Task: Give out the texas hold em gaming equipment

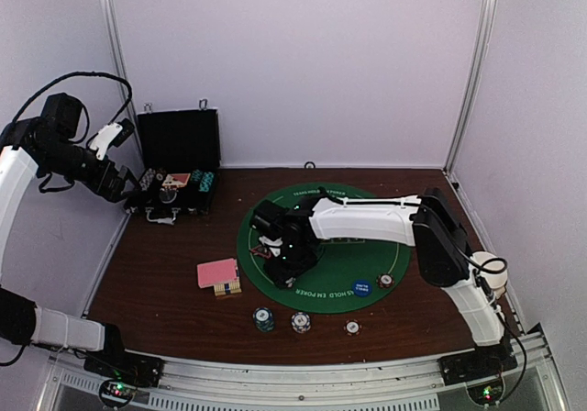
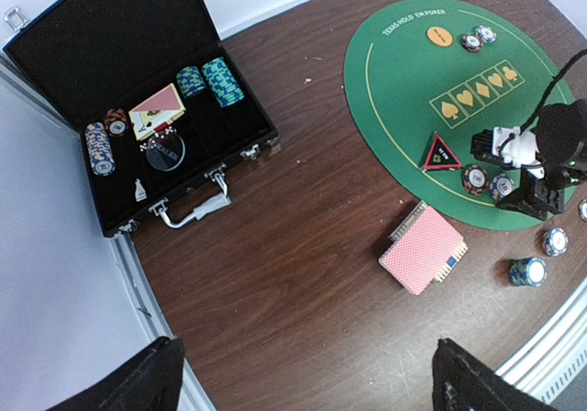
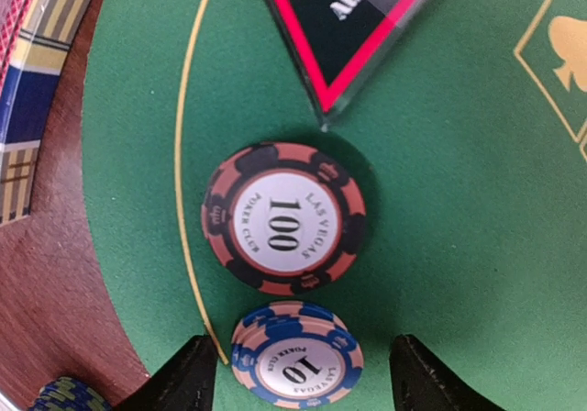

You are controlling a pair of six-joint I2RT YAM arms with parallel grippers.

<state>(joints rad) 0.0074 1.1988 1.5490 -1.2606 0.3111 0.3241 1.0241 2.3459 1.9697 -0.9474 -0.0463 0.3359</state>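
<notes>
Only partly in view: triangle marker (image 3: 348,26), playing cards (image 3: 37,72), teal chips (image 3: 64,397).

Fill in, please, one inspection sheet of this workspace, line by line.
Surface: brown table, round green mat on it.
Job's things: pink-backed cards beside the mat; triangle marker, 100 chip and 10 chip on the mat; more chips off the mat.
Clutter: open black case, chips and cards inside.
Grippers: left gripper open, empty, high over the table; right gripper open, jaws either side of the 10 chip.
Cables: black cable looped high on the left.
Surroundings: white walls, metal frame posts.
</notes>
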